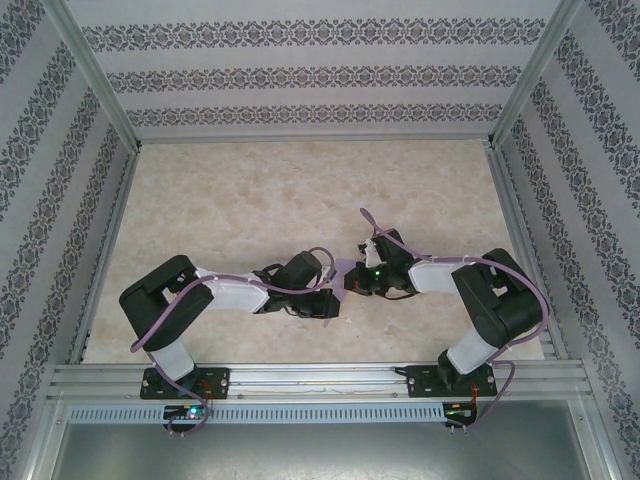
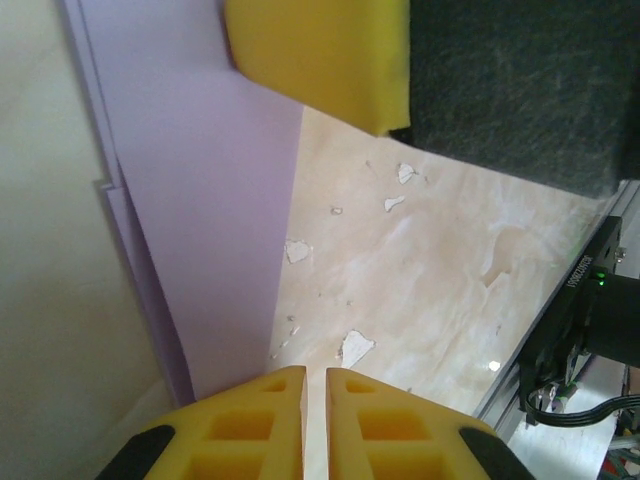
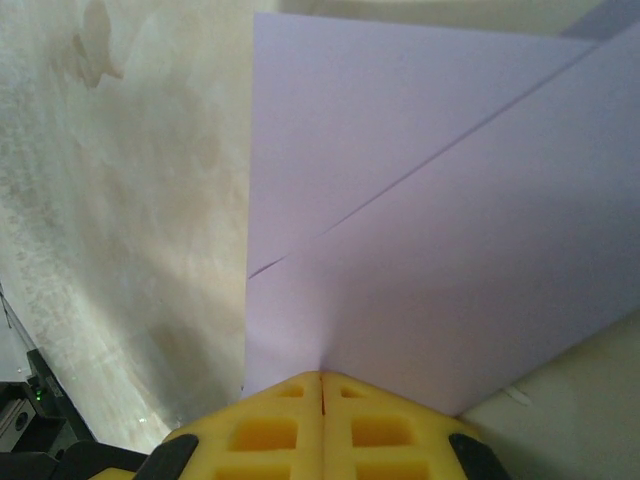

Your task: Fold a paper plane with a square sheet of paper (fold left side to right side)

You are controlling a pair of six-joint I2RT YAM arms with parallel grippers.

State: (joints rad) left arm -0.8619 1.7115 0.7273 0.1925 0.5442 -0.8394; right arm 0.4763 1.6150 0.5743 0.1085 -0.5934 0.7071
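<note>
The square sheet of paper (image 1: 346,268) is lavender and partly folded, and just a small part of it peeks out between the two wrists at the table's middle front. In the right wrist view the paper (image 3: 420,200) shows a diagonal fold line, and its layers run down into my right gripper (image 3: 322,378), which is shut on it at the tips. My left gripper (image 2: 315,372) is shut to a thin slit with nothing in it, right beside the paper's (image 2: 200,200) edge. A yellow finger of the right gripper (image 2: 320,60) rests on the paper's far end.
The beige marbled tabletop (image 1: 300,200) has chipped white spots (image 2: 355,347) near the left gripper. Patterned walls enclose it on three sides. A metal rail (image 1: 320,380) runs along the near edge, with a black arm base (image 2: 590,320) close to the left gripper's right.
</note>
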